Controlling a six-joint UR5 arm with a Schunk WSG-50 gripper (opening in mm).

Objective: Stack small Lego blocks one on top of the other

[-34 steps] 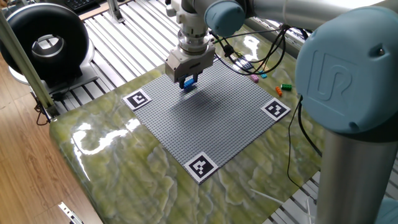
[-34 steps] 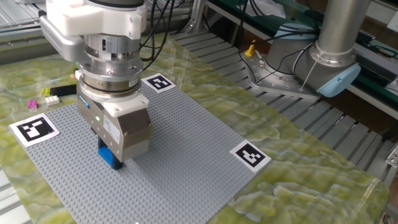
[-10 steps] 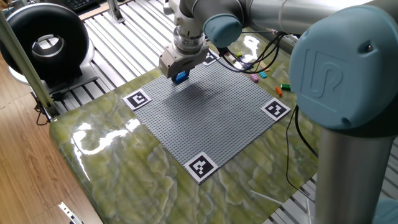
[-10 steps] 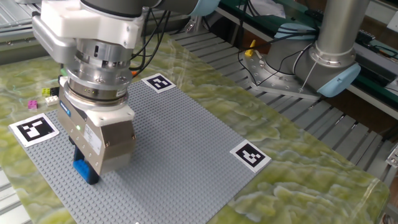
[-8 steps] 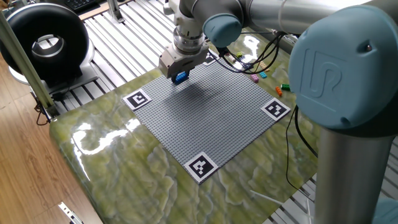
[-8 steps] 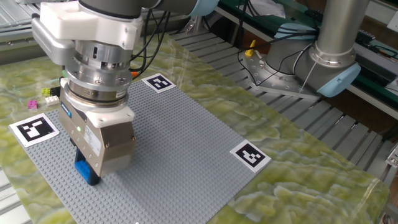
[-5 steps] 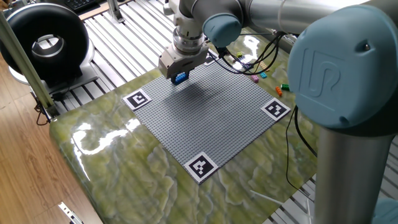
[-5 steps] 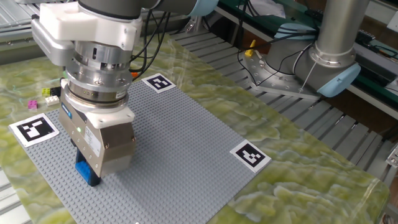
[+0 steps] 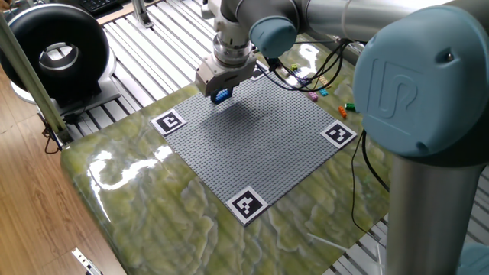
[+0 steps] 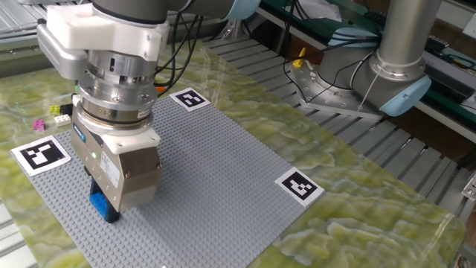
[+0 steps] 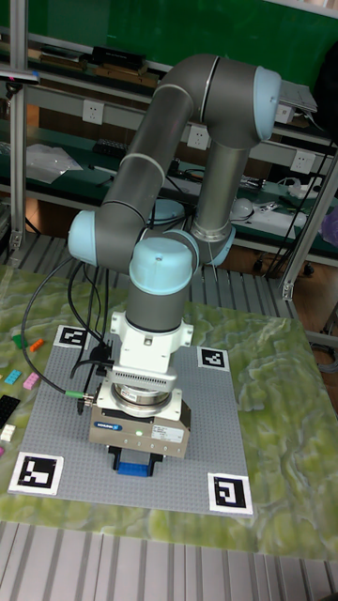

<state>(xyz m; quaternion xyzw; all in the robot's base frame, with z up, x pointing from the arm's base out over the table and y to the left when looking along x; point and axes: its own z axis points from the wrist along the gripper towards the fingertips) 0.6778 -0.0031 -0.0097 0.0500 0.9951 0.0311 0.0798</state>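
In one fixed view, the hand (image 9: pixel 221 95) points down over the far corner region of the grey baseplate (image 9: pixel 260 141), close to its edge. A blue Lego block (image 9: pixel 222 95) sits between the fingers, gripped from both sides, low over the studs; whether it touches the plate cannot be told here. Square marker tags (image 9: pixel 170 121) lie at the plate's corners. A few loose small blocks (image 9: pixel 351 106), green, orange and pink among them, lie on the green marbled worktop (image 9: pixel 145 191) beyond the plate's far side, well apart from the hand.

In the other fixed view, the hand (image 10: pixel 105 207) fills the left part of the picture. The blue block (image 10: pixel 103 207) shows under the hand's body, at or just above the baseplate (image 10: pixel 216 171). A pink block (image 10: pixel 39 124) and a yellow one (image 10: pixel 56 110) lie on the worktop (image 10: pixel 357 201) behind the hand, near a marker tag (image 10: pixel 41 153).

In the tall fixed view, the arm comes down from behind and the hand (image 11: pixel 137 464) is seen head-on. The blue block (image 11: pixel 137 466) is clamped between its two dark fingers (image 11: pixel 116 461), near the front edge of the baseplate (image 11: pixel 216 423). Loose blocks (image 11: pixel 30 379) lie off the plate's left side.
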